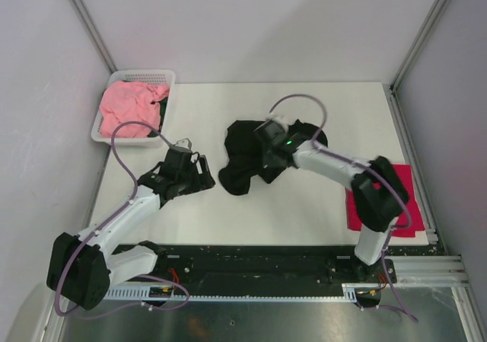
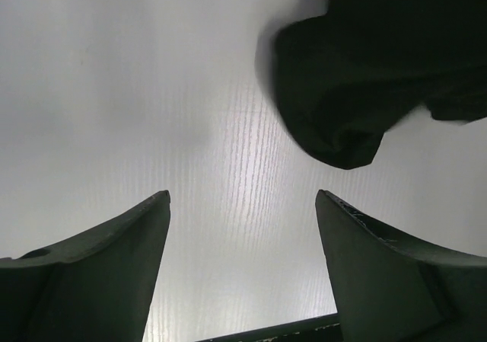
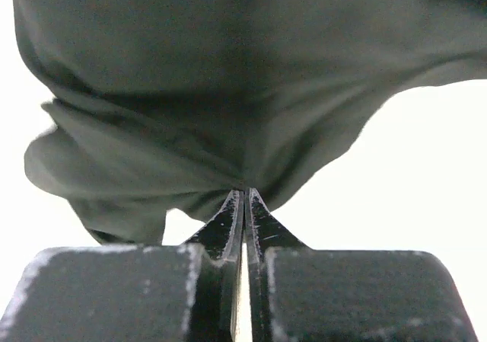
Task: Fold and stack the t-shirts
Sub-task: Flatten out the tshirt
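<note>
Right gripper (image 3: 245,196): jaws pressed together, nipping a fold of the black t-shirt (image 3: 228,91), which lies crumpled mid-table (image 1: 304,212). Left gripper (image 2: 242,205): spread, low beside the shirt's near lobe. Best next: left takes a second edge, both draw apart to flatten. Basket (image 1: 122,76), far left, holds the pink t-shirt (image 1: 128,110). Red t-shirt (image 1: 359,218) lies flat at right.

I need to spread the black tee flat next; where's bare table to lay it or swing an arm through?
Bare table: the near strip between both arms, and the far strip beyond the black tee, from the basket rightwards. Crowded: the right edge, with the red tee under the right arm.
</note>
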Available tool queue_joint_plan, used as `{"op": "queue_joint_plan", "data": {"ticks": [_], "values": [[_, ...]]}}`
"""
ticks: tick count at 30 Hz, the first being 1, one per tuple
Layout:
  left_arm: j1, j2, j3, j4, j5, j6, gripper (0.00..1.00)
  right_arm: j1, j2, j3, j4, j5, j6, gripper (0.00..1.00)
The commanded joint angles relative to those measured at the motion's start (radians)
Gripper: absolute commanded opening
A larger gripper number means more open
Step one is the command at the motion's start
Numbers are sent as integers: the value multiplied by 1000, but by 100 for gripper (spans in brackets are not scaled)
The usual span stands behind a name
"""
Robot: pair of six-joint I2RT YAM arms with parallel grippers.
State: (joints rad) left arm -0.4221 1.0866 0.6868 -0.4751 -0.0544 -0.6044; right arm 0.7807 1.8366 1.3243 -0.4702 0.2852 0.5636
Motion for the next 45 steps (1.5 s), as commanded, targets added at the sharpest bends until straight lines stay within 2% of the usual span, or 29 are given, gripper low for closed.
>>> {"op": "queue_joint_plan", "data": {"ticks": [1, 6, 13, 17, 24, 31, 34, 37, 38, 40, 45], "values": [[4, 43, 33, 76, 43, -39, 80, -139, -266, 49, -79, 72, -50, 0], [-37, 138, 52, 141, 67, -69, 73, -226, -384, 49, -142, 76, -68, 0], [-119, 340, 160, 219, 71, -94, 64, -288, -434, 49, -167, 71, -95, 0], [-161, 462, 262, 232, 41, -86, 62, -330, -445, 53, -166, 54, -106, 0], [-171, 645, 412, 235, -19, -84, 64, -362, -448, 75, -175, 49, -124, 0], [-179, 758, 497, 233, -82, -105, 61, -405, -418, 139, -189, 37, -136, 0], [-178, 784, 513, 230, -110, -98, 46, -418, -396, 175, -195, 33, -143, 0], [-163, 770, 499, 200, -154, -97, 14, -441, -381, 207, -206, 32, -152, 0], [-154, 751, 488, 186, -179, -97, 7, -450, -380, 214, -211, 33, -157, 0], [-123, 697, 462, 150, -234, -91, 2, -468, -385, 222, -223, 40, -165, 0], [-18, 542, 431, 63, -335, -42, 0, -501, -431, 218, -259, 57, -176, 0]]}}
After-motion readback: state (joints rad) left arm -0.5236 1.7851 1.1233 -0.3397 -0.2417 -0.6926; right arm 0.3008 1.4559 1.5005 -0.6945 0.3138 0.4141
